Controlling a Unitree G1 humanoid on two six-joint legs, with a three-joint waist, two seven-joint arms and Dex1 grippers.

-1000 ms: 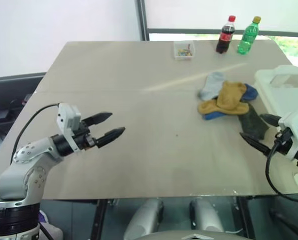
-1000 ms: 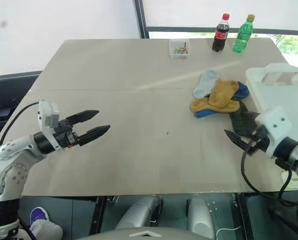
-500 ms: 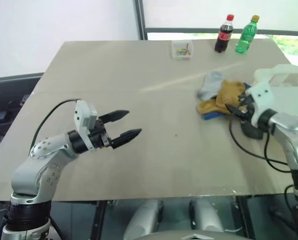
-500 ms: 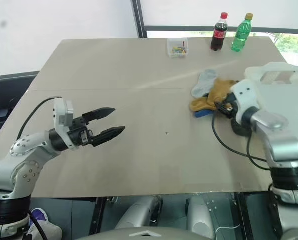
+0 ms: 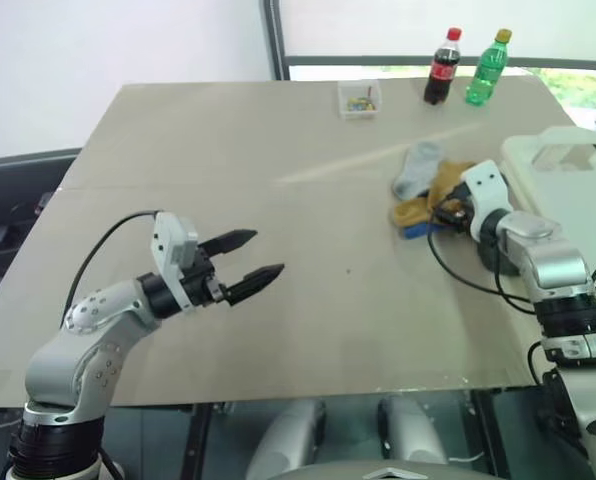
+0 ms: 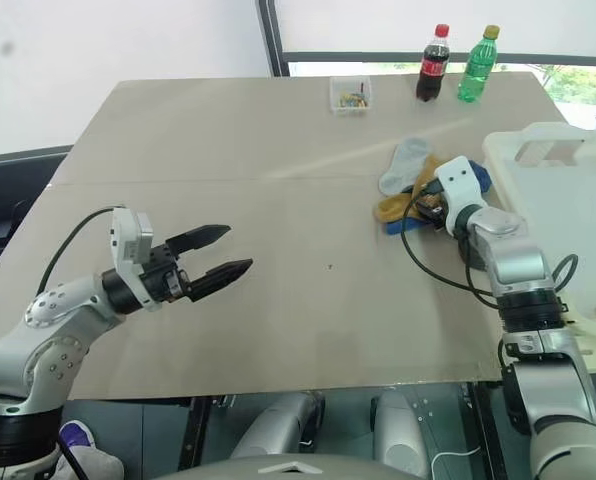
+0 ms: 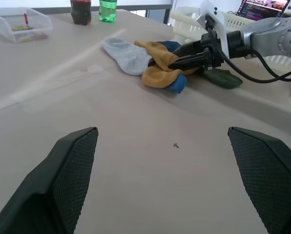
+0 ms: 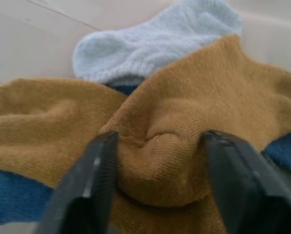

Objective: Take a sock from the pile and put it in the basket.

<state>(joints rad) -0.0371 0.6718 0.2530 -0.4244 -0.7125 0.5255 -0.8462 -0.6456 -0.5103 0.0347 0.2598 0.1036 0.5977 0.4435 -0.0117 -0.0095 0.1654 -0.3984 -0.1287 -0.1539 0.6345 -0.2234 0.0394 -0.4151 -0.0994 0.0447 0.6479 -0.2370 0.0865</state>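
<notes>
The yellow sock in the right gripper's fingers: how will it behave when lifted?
The yellow sock is bunched into soft folds, so it will probably droop. It looks light. It overlaps the blue sock and grey sock, so it might drag them along.

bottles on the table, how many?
2. A dark cola bottle with a red cap and a green bottle with a yellow cap stand side by side at the table's far edge, near the small clear box.

No lettering, brand name, number or sign is legible. The labels on the dark cola bottle (image 5: 441, 68) and the green bottle (image 5: 484, 69), upper right of the frame, are too small to read.
</notes>
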